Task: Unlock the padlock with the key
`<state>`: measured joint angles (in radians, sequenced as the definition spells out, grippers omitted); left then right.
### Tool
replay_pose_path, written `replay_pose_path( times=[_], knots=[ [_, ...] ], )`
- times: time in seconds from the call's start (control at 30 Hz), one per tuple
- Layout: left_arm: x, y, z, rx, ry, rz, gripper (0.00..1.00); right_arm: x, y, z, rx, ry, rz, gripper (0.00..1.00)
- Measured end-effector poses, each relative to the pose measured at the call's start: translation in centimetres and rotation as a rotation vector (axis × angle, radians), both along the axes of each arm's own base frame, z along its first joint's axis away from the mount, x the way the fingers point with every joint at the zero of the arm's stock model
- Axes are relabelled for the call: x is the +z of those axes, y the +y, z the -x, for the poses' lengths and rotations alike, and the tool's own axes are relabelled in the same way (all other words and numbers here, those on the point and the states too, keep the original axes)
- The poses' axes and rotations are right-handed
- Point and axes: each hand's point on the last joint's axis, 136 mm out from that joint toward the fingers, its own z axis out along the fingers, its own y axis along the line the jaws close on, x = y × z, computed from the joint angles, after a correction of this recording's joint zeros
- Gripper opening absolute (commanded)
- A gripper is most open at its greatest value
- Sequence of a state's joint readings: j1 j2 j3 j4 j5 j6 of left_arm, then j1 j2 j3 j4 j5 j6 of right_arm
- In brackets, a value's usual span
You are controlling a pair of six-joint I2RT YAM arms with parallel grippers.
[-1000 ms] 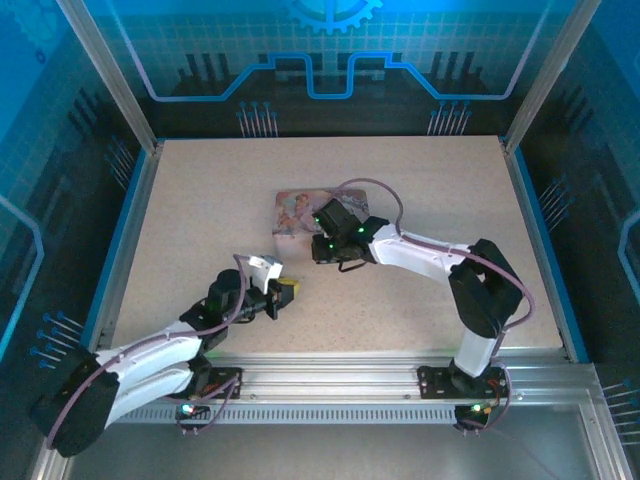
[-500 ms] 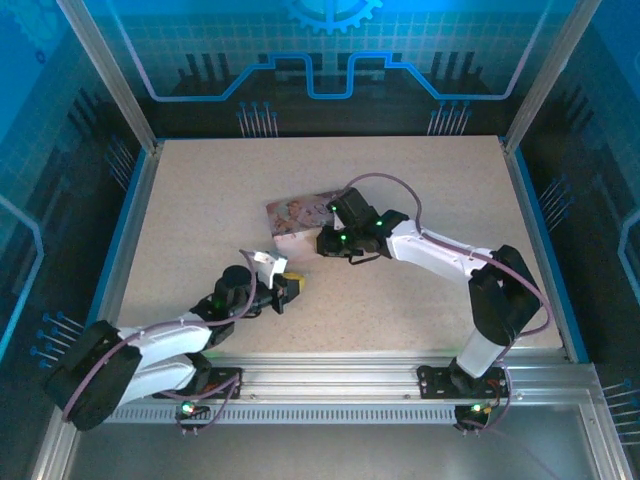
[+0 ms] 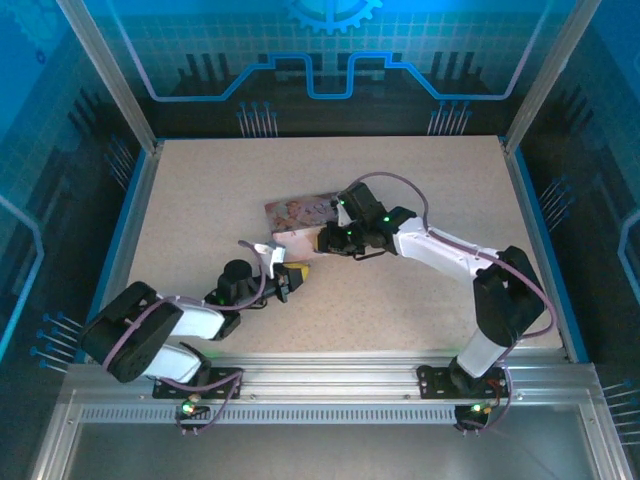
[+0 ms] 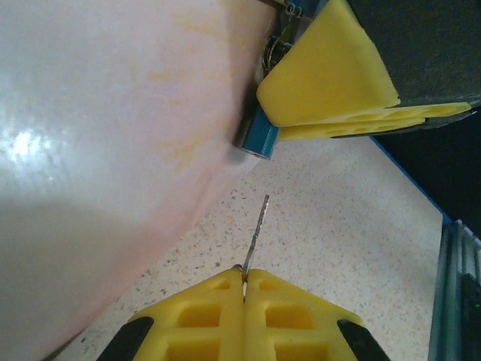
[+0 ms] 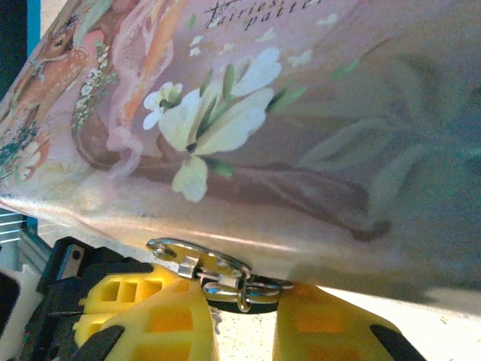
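Plainly, tin (image 5: 316, 113) lettered "fairies", key (image 4: 256, 229) pinched, padlock (image 5: 239, 295) gripped

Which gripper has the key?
The left gripper: its jaws are shut on the key, blade aimed at the padlock. The right gripper instead pinches the padlock at the hasp of the tin.

Left gripper (image 3: 297, 272) and key (image 4: 255, 233) nearer the padlock (image 4: 255, 141); tin (image 3: 295, 212) more tilted than before.
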<state>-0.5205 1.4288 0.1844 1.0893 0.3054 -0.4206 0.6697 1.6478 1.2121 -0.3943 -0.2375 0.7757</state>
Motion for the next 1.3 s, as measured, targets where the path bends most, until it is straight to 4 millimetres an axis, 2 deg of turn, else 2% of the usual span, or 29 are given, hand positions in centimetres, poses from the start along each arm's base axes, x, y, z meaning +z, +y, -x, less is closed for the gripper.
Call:
replay_pose_path(
  times=[0.4, 0.8, 1.3],
  knots=[
    [0.75, -0.67, -0.46, -0.017, -0.049, 0.061, 0.0, 0.6, -0.12, 0.29, 0.003, 0.073, -0.093, 0.01],
    [0.07, -0.83, -0.68, -0.019, -0.043, 0.059, 0.0, 0.79, -0.07, 0.31, 0.004, 0.084, -0.111, 0.01],
    [0.24, -0.92, -0.88, -0.016, -0.052, 0.062, 0.0, 0.52, -0.08, 0.51, 0.001, 0.092, -0.119, 0.01]
  ],
)
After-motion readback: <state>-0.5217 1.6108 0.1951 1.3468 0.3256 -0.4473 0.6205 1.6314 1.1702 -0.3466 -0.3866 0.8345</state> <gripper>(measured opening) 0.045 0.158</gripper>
